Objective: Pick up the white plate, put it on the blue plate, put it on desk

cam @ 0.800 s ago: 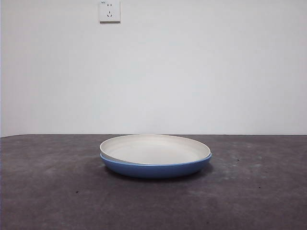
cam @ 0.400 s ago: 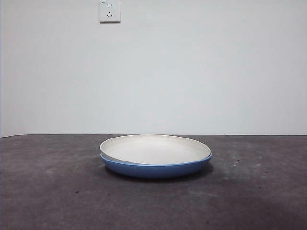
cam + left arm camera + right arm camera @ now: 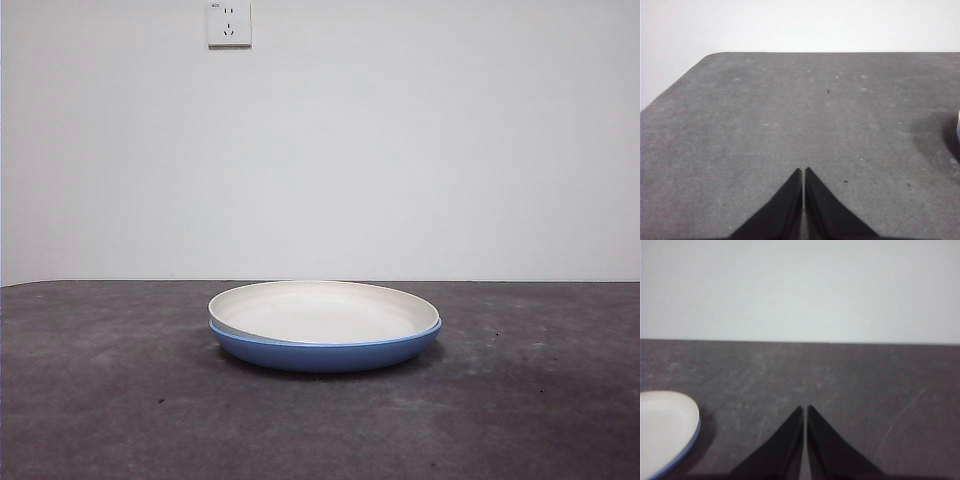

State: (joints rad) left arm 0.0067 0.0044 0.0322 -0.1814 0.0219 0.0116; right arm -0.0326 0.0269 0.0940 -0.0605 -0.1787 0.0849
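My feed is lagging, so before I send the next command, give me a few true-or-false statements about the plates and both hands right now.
1. The white plate sits inside the blue plate. True.
2. The left hand grips the white plate. False: it is shut on nothing, over bare desk.
3. The right hand is shut and holds nothing. True.
4. The plates lie side by side. False: they are stacked.
5. A wall socket shows above the plates. True.

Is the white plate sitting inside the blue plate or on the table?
Inside the blue plate. The white plate nests in it, with blue rim showing underneath.
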